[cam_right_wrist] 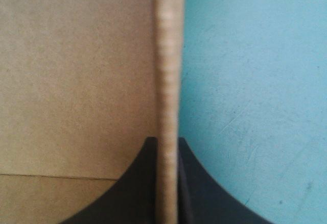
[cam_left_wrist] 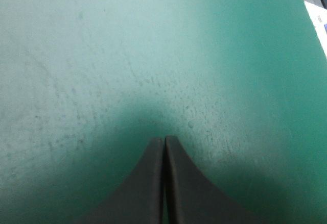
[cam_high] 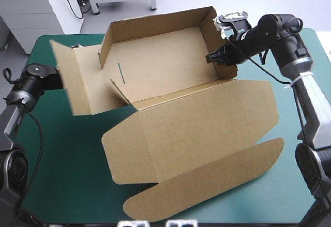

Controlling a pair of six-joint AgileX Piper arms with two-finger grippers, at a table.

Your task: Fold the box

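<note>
High view, box: I see the brown box [cam_high: 170, 66] in the middle of the bench [cam_high: 62, 149], its far walls raised into an open tray and its lid [cam_high: 207, 129] flat toward the near edge.
High view, right hand: the right hand [cam_high: 216, 57] sits at the tray's right wall [cam_high: 220, 41]; its fingertips are too dark to tell apart here.
High view, hidden: my left arm [cam_high: 39, 74] ends behind the upright left flap [cam_high: 77, 82], which covers its tip.
Left wrist view, left hand: the left hand [cam_left_wrist: 164, 142] has its fingers pressed together in one point over the teal-green cover [cam_left_wrist: 102, 55], which fills this view.
Right wrist view, right hand: clamped on the wall's edge, with brown board on one side and cover on the other; the edge is blurred.
</note>
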